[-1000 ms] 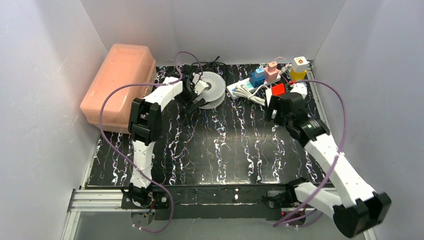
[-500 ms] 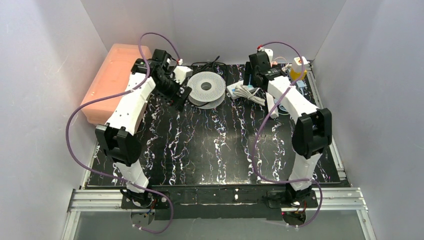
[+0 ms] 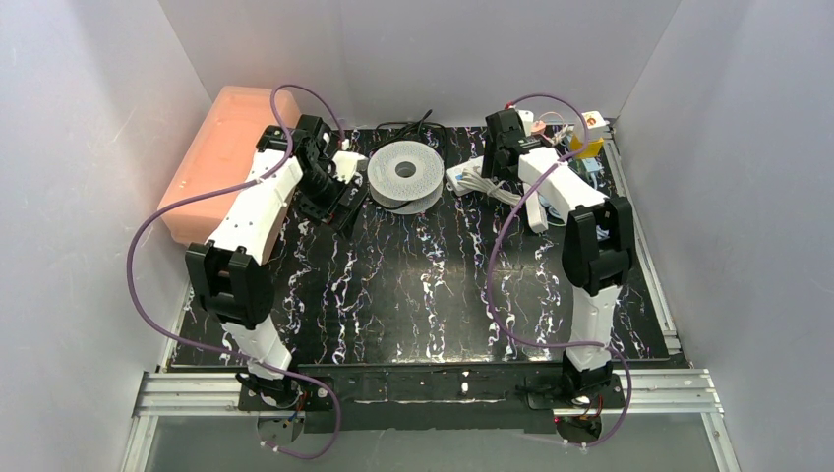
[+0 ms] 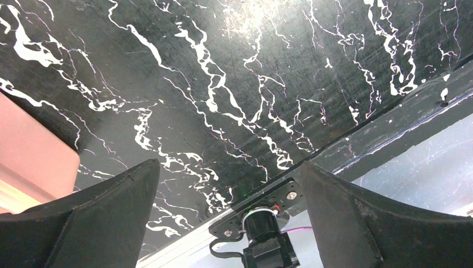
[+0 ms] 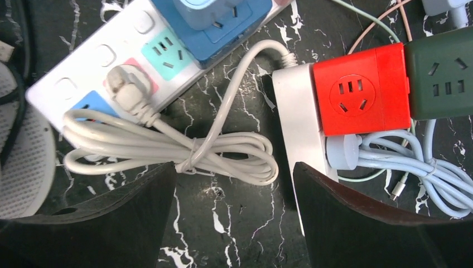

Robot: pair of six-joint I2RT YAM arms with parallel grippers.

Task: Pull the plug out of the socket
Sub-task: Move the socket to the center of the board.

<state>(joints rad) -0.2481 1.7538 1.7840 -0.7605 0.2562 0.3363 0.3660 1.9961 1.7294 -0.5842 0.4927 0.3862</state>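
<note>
A white plug [image 5: 124, 84] sits in a white power strip [image 5: 67, 89], and its coiled white cable [image 5: 167, 151] lies on the mat beside it. The strip also shows in the top view [image 3: 464, 177]. My right gripper [image 5: 231, 167] is open above the coil, a little short of the plug, holding nothing; in the top view it is at the back [image 3: 497, 162]. My left gripper [image 4: 228, 164] is open and empty over bare mat, left of the spool in the top view [image 3: 344, 202].
A blue adapter [image 5: 217, 17] is plugged into the strip. A second white strip [image 5: 298, 128] carries a red cube socket [image 5: 357, 92] and a green one [image 5: 440, 72]. A pink box [image 3: 226, 147] stands back left, a grey spool [image 3: 403, 175] at back centre, and a yellow cube [image 3: 588, 133] at back right.
My right arm has swung from the right side to the back and now hovers over the strip. My left gripper has come off the spool, leftward and a little nearer.
</note>
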